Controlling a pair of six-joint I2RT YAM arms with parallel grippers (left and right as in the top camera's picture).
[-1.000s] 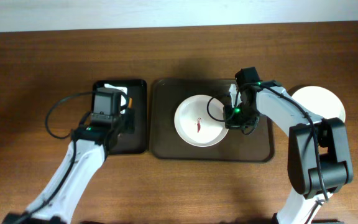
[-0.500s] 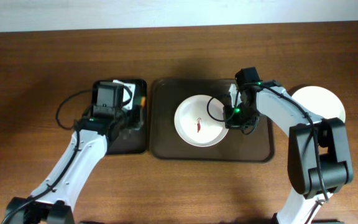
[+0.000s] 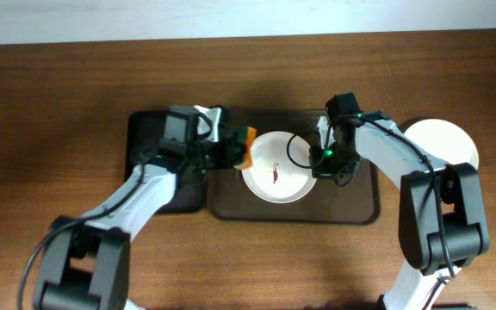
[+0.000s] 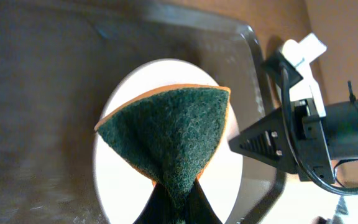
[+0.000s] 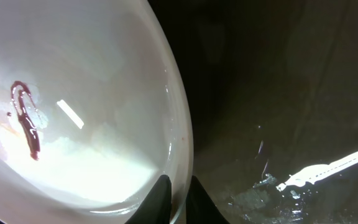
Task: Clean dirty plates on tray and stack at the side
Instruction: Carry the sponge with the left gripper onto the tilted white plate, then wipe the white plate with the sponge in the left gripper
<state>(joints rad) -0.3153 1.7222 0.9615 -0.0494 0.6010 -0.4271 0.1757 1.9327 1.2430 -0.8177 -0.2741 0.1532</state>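
Observation:
A white plate [image 3: 275,167] with a small red smear [image 3: 276,173] at its centre sits on the dark brown tray [image 3: 351,205]. My right gripper [image 3: 321,162] is shut on the plate's right rim; in the right wrist view the fingers [image 5: 159,196] pinch the rim [image 5: 178,149] and the smear [image 5: 25,118] shows. My left gripper [image 3: 231,151] is shut on a green and orange sponge [image 3: 245,147] at the plate's left edge. In the left wrist view the sponge [image 4: 173,134] hangs over the plate [image 4: 120,186]. A clean white plate [image 3: 444,142] lies on the wood at the right.
A narrower black tray [image 3: 149,168] lies left of the brown tray, under my left arm. The right arm's black body [image 4: 303,140] shows close to the plate in the left wrist view. A white strip [image 5: 328,169] of reflected light lies on the tray.
My left gripper has swung right from the black tray, carrying the sponge to the plate's left edge. The right gripper and plate have not moved.

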